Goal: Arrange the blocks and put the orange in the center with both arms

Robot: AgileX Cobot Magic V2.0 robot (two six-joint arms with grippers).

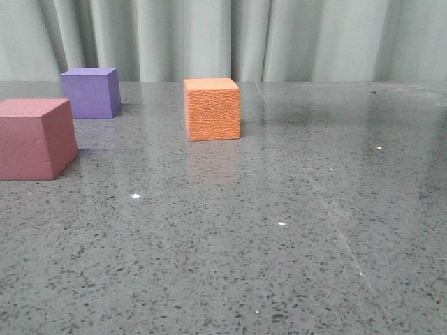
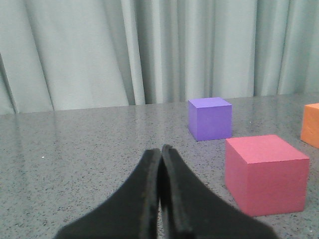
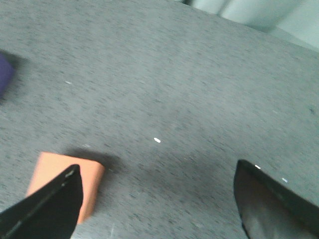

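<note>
In the front view the orange cube [image 1: 212, 109] stands on the grey stone-look table [image 1: 279, 230] near the middle, toward the back. The purple cube [image 1: 91, 92] is at the far left and the pink-red cube [image 1: 35, 138] is nearer at the left edge. No gripper shows in the front view. My left gripper [image 2: 160, 152] is shut and empty, low over the table, with the pink-red cube [image 2: 266, 172], the purple cube [image 2: 210, 118] and the orange cube's edge [image 2: 311, 124] ahead of it. My right gripper [image 3: 157, 172] is open wide above the table, one finger overlapping the orange cube [image 3: 65, 177].
Pale green curtains [image 1: 223, 38] hang behind the table's far edge. Bare grey tabletop spreads to the right of the orange cube and across the front. A purple corner [image 3: 4, 72] shows at the right wrist view's edge.
</note>
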